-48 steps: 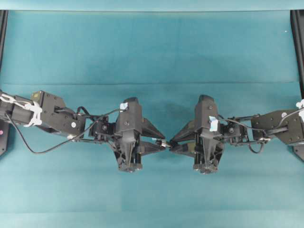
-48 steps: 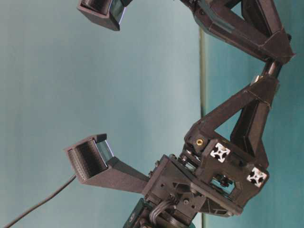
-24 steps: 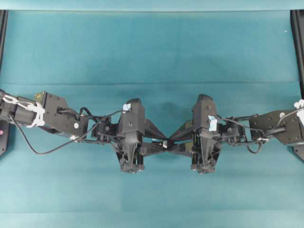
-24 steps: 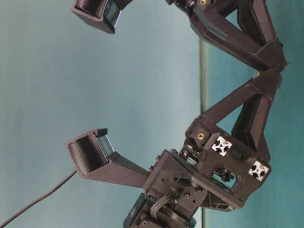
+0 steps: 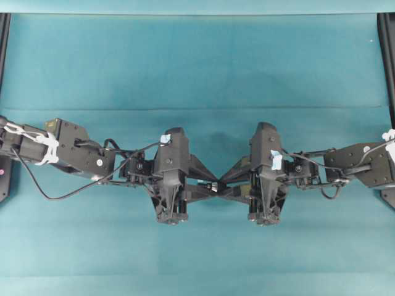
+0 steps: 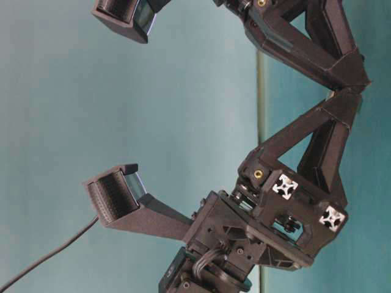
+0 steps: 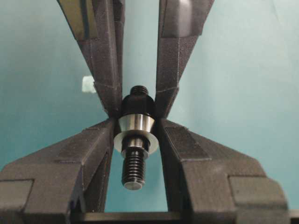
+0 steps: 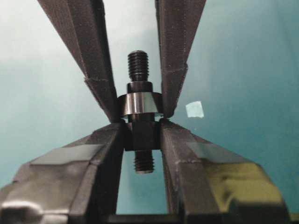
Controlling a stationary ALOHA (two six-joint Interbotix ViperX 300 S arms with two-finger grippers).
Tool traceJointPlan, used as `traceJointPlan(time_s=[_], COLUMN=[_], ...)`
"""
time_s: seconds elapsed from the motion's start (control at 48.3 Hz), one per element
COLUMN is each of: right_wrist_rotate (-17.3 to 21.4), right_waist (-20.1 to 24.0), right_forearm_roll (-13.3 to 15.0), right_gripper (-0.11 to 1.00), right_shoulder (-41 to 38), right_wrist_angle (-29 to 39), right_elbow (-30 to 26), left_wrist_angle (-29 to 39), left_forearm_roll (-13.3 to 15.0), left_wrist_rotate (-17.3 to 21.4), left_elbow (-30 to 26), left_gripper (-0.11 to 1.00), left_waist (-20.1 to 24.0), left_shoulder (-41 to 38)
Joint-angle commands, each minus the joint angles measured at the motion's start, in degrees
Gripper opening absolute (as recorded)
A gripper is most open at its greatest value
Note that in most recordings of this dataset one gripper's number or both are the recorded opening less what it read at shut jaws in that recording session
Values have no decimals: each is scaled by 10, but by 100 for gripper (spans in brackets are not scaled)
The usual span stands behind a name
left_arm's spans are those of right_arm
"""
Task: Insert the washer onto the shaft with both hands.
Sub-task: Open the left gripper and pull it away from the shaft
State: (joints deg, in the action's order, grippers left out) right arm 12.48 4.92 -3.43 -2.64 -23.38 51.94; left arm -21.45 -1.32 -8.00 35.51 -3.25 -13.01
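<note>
The dark shaft (image 8: 138, 65) is held level above the table, and my right gripper (image 8: 142, 123) is shut on its thick collar. The silvery washer (image 7: 135, 128) sits on the shaft against that collar, with the threaded end (image 7: 133, 168) poking through it towards the left wrist camera. My left gripper (image 7: 135, 119) flanks the washer with a thin dark gap on each side, so it stands slightly open. In the overhead view the left gripper (image 5: 208, 185) and the right gripper (image 5: 223, 185) meet tip to tip at the middle, and the shaft (image 5: 215, 185) barely shows between them.
Teal cloth (image 5: 197, 61) covers the table. A small pale tape square (image 8: 195, 109) lies on it below the grippers. Black frame rails (image 5: 387, 61) stand at the left and right edges. Both arms stretch inward from the sides.
The left gripper moved right until its tips met the right gripper's, carrying the washer along the shaft. Its jaws have stayed slightly apart. The right arm barely moved.
</note>
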Motion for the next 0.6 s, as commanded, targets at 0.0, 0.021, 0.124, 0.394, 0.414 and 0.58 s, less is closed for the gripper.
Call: traceJointPlan(time_s=[0.0,0.021,0.124,0.394,0.414,0.58], right_wrist_rotate=[-1,0,-1,0,0,1], right_waist=[-1,-1,-1,16,19,40], right_forearm_roll=[0,0,0,0,0,7], right_gripper=[0,0,0,0,0,0], right_shoulder=[5,5,5,9,9,12], right_wrist_angle=[-6,-6,-6,16,21,74], right_elbow=[-19,-19,-18,-15,-15,-16], left_wrist_angle=[-4,-4,-4,14,19,53], left_forearm_roll=[0,0,0,0,0,0], left_wrist_rotate=[1,-2,-4,-4,-4,-5], left_elbow=[-15,-15,-11,29,34,76], left_gripper=[46,52,81,83,83,83], left_waist=[4,4,4,5,5,5], left_shoulder=[3,4,9,57,63,115])
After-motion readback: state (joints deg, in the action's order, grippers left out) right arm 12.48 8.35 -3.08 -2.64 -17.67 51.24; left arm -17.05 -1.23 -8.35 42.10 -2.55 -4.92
